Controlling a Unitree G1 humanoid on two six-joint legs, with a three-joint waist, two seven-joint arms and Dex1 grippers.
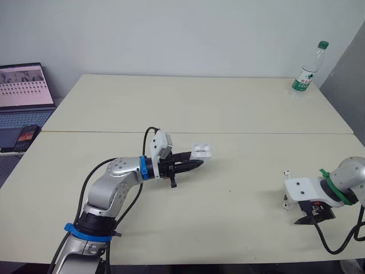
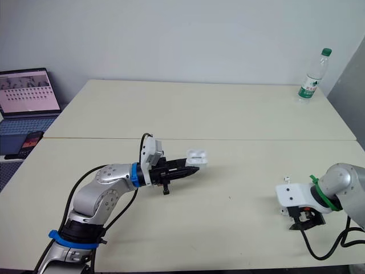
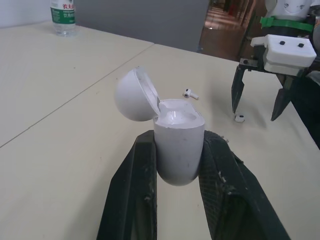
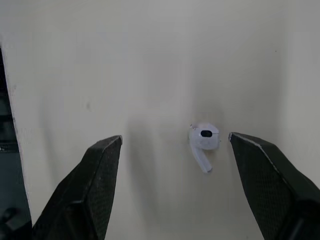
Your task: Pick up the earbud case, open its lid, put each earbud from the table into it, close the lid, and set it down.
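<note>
The white earbud case [image 3: 177,145] is upright with its lid [image 3: 134,95] swung open, and my left gripper [image 1: 194,165] is shut on its body a little above the table's middle. Its cavity looks empty. One earbud [image 4: 204,142] lies on the table between the fingers of my open right gripper [image 4: 175,139], which points down at the right side of the table [image 1: 228,211]. A second earbud [image 1: 287,172] lies just beyond that gripper, also on the table. Seen from the left wrist, the right gripper [image 3: 257,100] stands over the near earbud [image 3: 239,118].
A water bottle [image 1: 308,68] stands at the far right corner. A laptop [image 1: 23,85] and a phone [image 1: 25,136] sit on a side surface to the left. A seam [image 1: 256,133] runs across between the two tabletops.
</note>
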